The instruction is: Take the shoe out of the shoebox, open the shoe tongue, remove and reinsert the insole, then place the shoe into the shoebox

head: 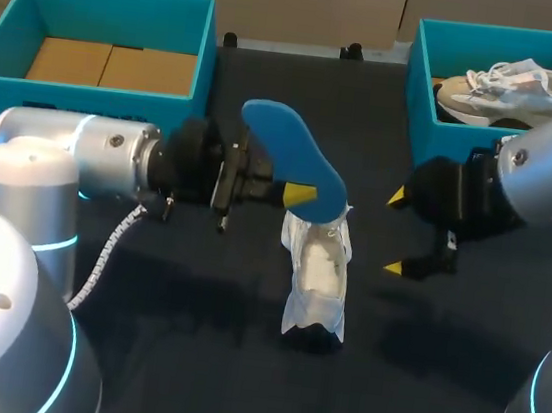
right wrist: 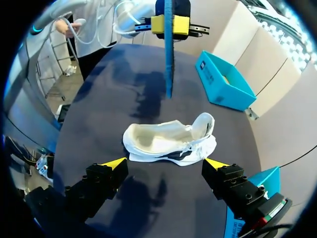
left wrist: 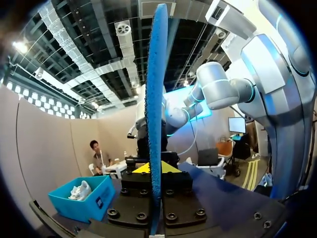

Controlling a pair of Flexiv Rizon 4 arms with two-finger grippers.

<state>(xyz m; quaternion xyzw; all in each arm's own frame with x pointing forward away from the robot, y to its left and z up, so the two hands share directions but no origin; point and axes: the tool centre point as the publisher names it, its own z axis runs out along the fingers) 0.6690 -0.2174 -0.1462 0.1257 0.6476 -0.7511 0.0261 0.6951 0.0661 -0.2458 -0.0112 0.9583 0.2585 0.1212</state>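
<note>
A white shoe (head: 319,277) stands on the dark table near the middle, toe toward the back edge; it also shows ahead of my right gripper, shoe (right wrist: 171,143). My left gripper (head: 299,196) is shut on a blue insole (head: 295,158), held in the air well above the table. In the left wrist view the insole (left wrist: 156,114) is seen edge-on between the yellow tips. From the right wrist the insole (right wrist: 168,49) hangs beyond the shoe. My right gripper (head: 400,232) stands open to the right of the shoe, nothing between its fingers, gripper (right wrist: 164,166).
A teal box (head: 439,106) at the back right holds a second shoe (head: 512,89). A teal box (head: 88,93) at the back left holds brown cardboard. The left box also shows beyond the shoe, box (right wrist: 223,82).
</note>
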